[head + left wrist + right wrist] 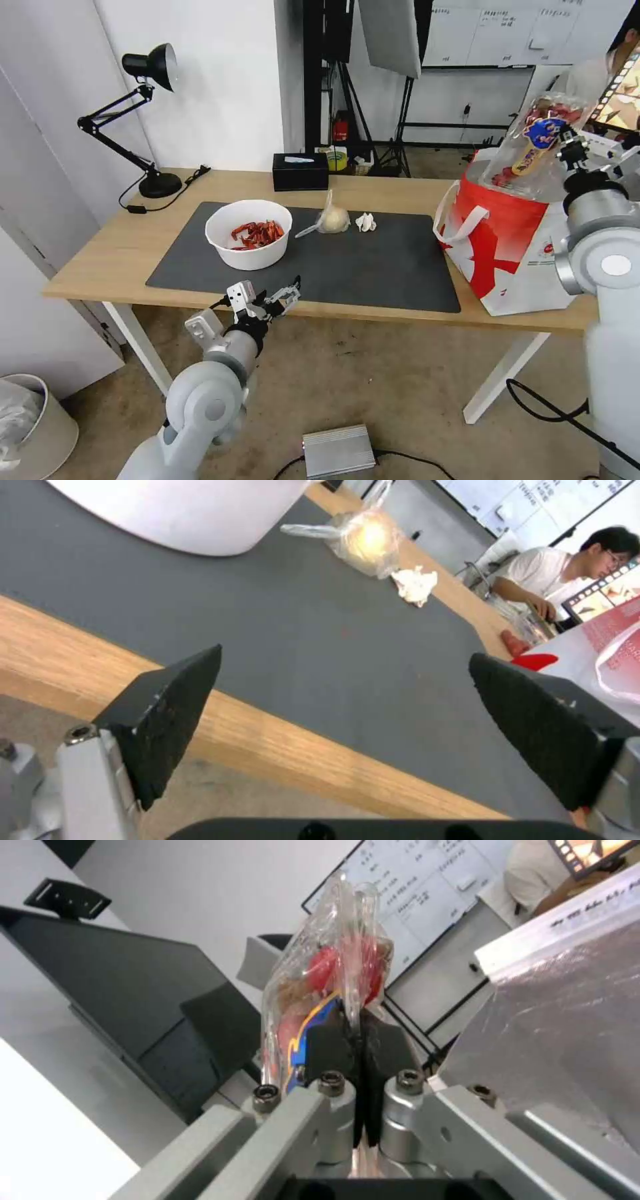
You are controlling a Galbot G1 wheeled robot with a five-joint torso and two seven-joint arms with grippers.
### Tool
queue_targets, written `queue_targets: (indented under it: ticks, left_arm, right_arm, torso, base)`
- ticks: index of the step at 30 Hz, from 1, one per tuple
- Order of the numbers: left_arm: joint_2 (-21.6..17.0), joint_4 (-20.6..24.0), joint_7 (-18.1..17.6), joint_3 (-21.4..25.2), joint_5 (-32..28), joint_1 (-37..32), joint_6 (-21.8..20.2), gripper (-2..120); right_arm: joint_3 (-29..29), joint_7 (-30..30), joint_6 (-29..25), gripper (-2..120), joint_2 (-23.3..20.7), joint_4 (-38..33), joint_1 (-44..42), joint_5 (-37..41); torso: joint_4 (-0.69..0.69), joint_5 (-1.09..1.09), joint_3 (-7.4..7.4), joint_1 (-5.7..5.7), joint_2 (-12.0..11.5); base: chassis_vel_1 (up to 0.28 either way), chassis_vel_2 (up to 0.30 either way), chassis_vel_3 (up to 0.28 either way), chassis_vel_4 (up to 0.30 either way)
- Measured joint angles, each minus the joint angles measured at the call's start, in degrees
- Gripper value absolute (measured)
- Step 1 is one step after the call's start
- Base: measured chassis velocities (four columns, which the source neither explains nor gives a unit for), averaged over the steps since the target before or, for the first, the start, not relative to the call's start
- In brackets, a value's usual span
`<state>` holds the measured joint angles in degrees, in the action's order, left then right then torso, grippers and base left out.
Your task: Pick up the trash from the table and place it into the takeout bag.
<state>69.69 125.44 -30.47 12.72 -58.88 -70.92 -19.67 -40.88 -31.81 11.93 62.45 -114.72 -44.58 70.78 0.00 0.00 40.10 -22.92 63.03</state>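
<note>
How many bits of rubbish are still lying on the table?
3, all on the dark grey mat: white round bowl of red scraps, knotted clear bag, crumpled white tissue. The bowl may hide more.

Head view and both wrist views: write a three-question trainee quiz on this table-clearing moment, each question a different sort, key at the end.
1. True or false: the right gripper is shut on the clear plastic clamshell above the takeout bag.
2. Multiple choice: where is the left gripper? A) inside the white bowl B) open, at the near edge of the table C) shut on the crumpled tissue
3. Fill in: on the dark mat, the knotted clear bag lies between the white bowl and the ____.

Key:
1. True.
2. B.
3. Crumpled tissue.
</note>
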Motion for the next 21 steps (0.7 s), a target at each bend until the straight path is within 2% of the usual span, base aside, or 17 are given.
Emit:
queue_targets:
  ticks: [10, 21]
  left_arm:
    - [0.1, 0.3, 0.0, 0.0, 0.2, -0.3, 0.0, 100]
    - [-0.3, 1.1, 0.1, 0.5, 0.1, -0.6, 0.0, 100]
  right_arm:
    - [-1.7, -0.6, -0.1, 0, -0.9, -0.6, -1.7, 0.4]
    - [-1.9, -0.8, 0.3, 0, -0.2, 0.0, -3.6, -3.3]
  torso:
    - [0.00, 0.00, 0.00, -0.01, 0.0]
    - [0.00, 0.00, 0.00, -0.01, 0.0]
  base:
    - [0.000, 0.000, 0.000, 0.000]
    - [0.000, 0.000, 0.000, 0.000]
